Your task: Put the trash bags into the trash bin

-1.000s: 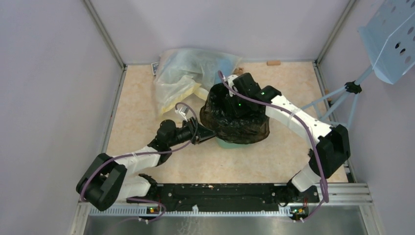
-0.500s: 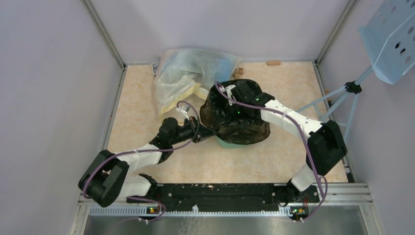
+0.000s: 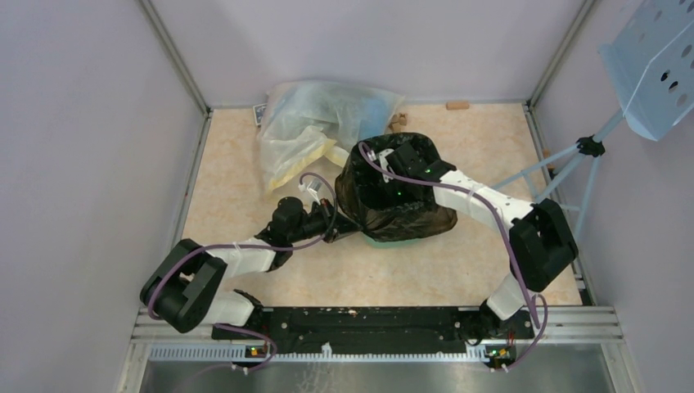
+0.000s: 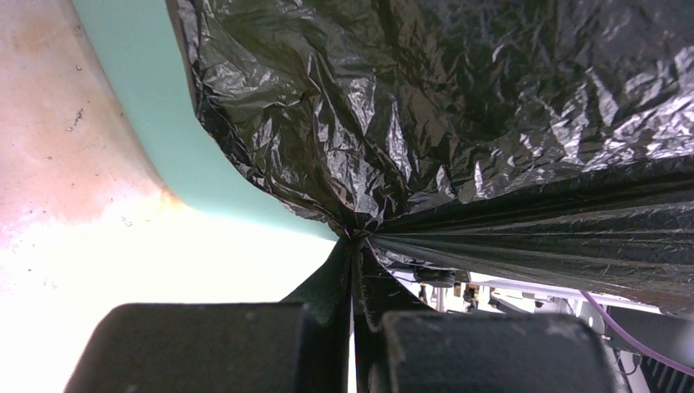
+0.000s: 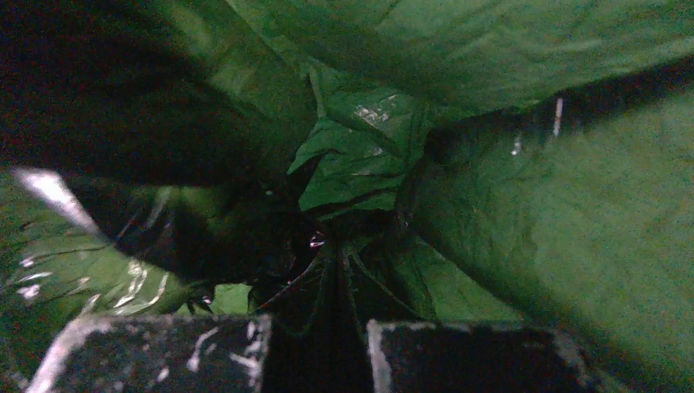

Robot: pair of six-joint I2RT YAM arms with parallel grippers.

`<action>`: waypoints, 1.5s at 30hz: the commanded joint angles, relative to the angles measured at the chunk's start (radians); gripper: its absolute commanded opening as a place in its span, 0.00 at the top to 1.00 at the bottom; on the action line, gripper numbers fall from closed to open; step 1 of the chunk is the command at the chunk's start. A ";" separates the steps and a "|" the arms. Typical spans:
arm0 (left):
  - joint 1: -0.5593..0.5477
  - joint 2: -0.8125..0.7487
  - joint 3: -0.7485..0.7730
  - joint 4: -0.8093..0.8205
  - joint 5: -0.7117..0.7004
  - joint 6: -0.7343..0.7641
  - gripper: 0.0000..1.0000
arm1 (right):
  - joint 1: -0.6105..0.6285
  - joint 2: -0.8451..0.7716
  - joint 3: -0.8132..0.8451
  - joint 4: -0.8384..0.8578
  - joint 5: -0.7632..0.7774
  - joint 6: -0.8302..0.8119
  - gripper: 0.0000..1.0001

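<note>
The glossy black trash bag (image 3: 401,209) drapes over the mint-green trash bin (image 3: 379,240), hiding most of it. My left gripper (image 3: 337,226) is shut on the bag's edge at the bin's left side; the left wrist view shows the film (image 4: 458,123) bunched between the closed jaws beside the bin's rim (image 4: 155,123). My right gripper (image 3: 391,182) is down inside the bag, hidden from above. In the right wrist view its jaws are closed on a bunch of bag film (image 5: 360,155), which looks green in the dim light.
A large translucent yellowish bag (image 3: 315,123) with blue contents lies behind the bin. A pale blue perforated tray (image 3: 655,65) on a tripod (image 3: 585,151) stands at the right. A small brown piece (image 3: 457,105) lies by the back wall.
My right arm has pushed lower into the bag. My left gripper has closed on the bag's edge, shifting slightly down. The bag has spread lower over the bin.
</note>
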 commanded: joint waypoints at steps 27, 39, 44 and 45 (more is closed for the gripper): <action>-0.001 -0.192 0.061 -0.185 -0.011 0.090 0.83 | -0.034 0.210 0.021 -0.039 -0.069 0.049 1.00; -0.002 -0.299 0.084 -0.344 -0.061 0.158 0.71 | -0.041 0.293 0.010 -0.016 -0.078 0.068 1.00; 0.001 -0.325 0.099 -0.395 -0.065 0.177 0.68 | -0.042 0.292 0.020 -0.022 -0.058 0.074 1.00; 0.002 -0.332 0.106 -0.415 -0.068 0.186 0.68 | -0.041 0.285 0.023 -0.027 -0.050 0.074 1.00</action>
